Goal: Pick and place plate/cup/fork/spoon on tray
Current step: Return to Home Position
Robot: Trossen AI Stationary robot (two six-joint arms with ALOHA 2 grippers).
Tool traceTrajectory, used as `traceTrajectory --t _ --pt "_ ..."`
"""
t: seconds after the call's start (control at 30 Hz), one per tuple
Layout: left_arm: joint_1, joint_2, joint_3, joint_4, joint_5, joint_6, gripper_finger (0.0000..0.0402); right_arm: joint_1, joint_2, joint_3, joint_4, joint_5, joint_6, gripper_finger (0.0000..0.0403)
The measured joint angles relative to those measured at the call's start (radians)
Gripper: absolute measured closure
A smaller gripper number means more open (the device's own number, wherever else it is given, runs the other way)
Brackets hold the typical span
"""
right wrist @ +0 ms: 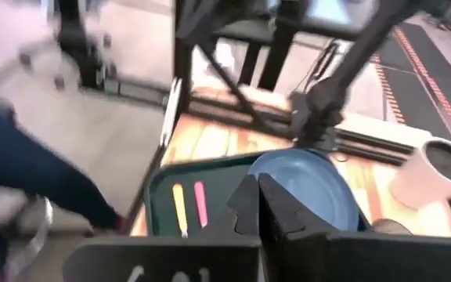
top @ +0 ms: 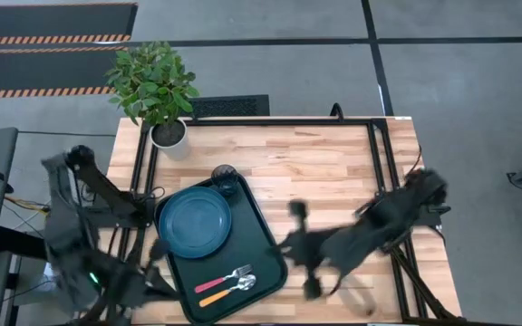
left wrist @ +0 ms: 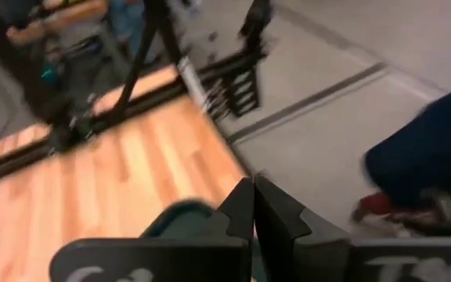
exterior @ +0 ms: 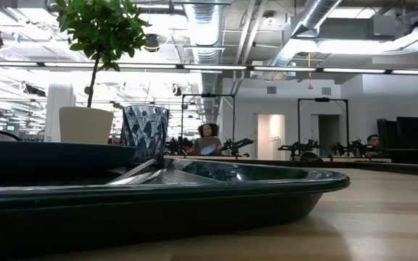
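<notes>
High view is showing me no readable writing; both arms are blurring. Left end effector [left wrist: 253, 205] and right end effector [right wrist: 257, 205] are pinching shut, empty. Plate [top: 195, 222], cup [top: 226, 176], fork [top: 223, 278], spoon [top: 227, 290] are sitting on tray [top: 259, 237].

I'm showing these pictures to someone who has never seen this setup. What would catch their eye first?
Probably the dark green tray at the table's near edge, already loaded: the blue-teal plate fills its far half, the fork and spoon lie side by side nearer, and the cup sits in its far corner. Next, the leafy potted plant at the table's far left corner.
</notes>
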Motion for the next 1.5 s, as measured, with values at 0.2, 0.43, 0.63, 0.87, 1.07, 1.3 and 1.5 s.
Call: traceTrajectory --t 0.2,0.43,0.63,0.87,1.07,1.3,1.5 --pt "0.033 -0.257 -0.036 -0.014 0.081 0.044 0.0401 -0.079 -0.201 -0.009 -0.053 -0.097 0.054 0.0388" --pt "0.067 -0.672 -0.435 0.231 0.117 0.014 0.0401 -0.207 -0.409 -0.283 0.054 -0.150 0.056 0.0368" --pt "0.068 -1.056 -0.861 0.522 0.111 -0.033 0.0401 -0.394 -0.692 -0.860 0.504 -0.474 0.104 0.0365" --pt "0.068 -1.397 -1.108 0.585 0.112 -0.100 0.0401 -0.551 -1.062 -1.469 1.069 -0.583 0.173 0.0365" --pt "0.068 -1.391 -1.139 0.562 0.055 -0.092 0.0401 -0.601 -1.339 -1.805 1.258 -0.586 0.249 0.0365" --pt "0.070 -1.403 -1.184 0.577 0.052 -0.090 0.0401 -0.610 -1.569 -2.100 1.404 -0.551 0.299 0.0365" --pt "0.070 -1.405 -1.253 0.584 0.034 -0.153 0.0401 -0.618 -1.703 -2.332 1.531 -0.457 0.306 0.0365"
